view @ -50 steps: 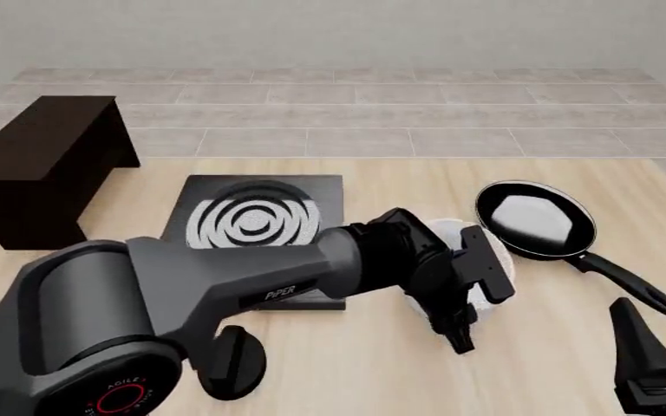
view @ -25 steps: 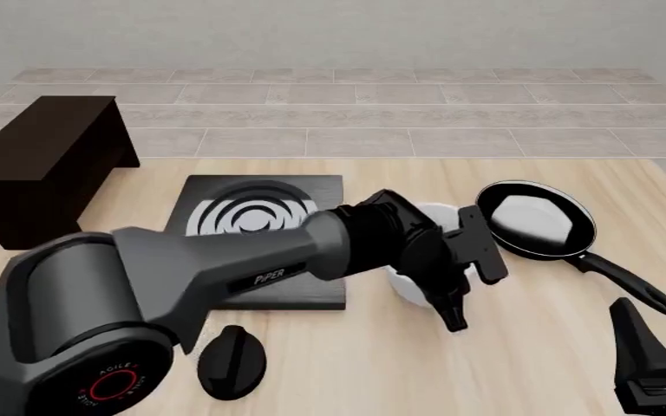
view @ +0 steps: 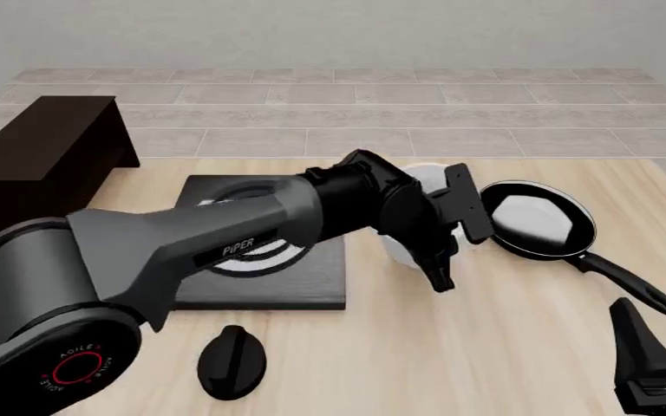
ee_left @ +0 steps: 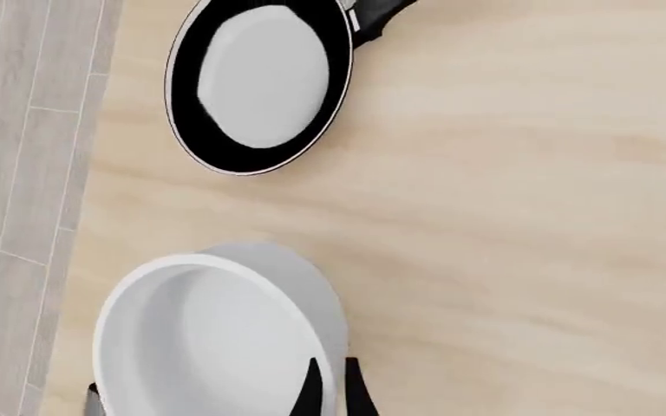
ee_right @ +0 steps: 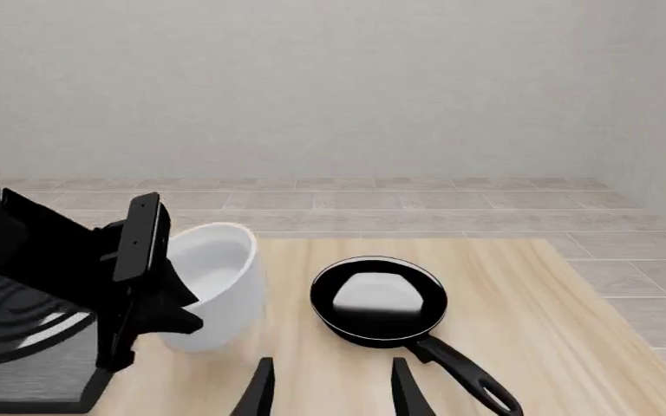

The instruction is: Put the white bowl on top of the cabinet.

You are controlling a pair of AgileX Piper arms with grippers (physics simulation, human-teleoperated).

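Bowl (view: 416,217): white, deep, held by its rim in the left pincer (view: 435,247), clear of the bench (view: 519,347) and between the stove plate (view: 310,286) and the pan (view: 536,218); also seen in the left wrist view (ee_left: 212,338) and the right wrist view (ee_right: 212,282). Change from one second back: the bowl sat lower and nearer the front edge, largely hidden behind the wrist; half a second back it was higher and farther back; now it stands higher again and farther toward the pan's left rim, its wall partly showing behind the pincer. Left pincer: pressed onto the bowl rim, one dark finger (ee_left: 308,394) inside the wall and one outside, fingers pointing down toward the bench. Left arm: stretched from the near left across the stove plate, forearm raised, wrist bent downward over the bowl. Right pincer (ee_right: 330,386): fingers spread, empty, low at the near right edge of the bench, unmoved across the three moments. Pan: black, white patch inside, handle running to the near right, just right of the bowl, not touching. Cabinet (view: 44,165): dark brown, far left, well apart from the bowl, top bare. Knob (view: 232,362): black, round, on the bench in front of the stove plate.
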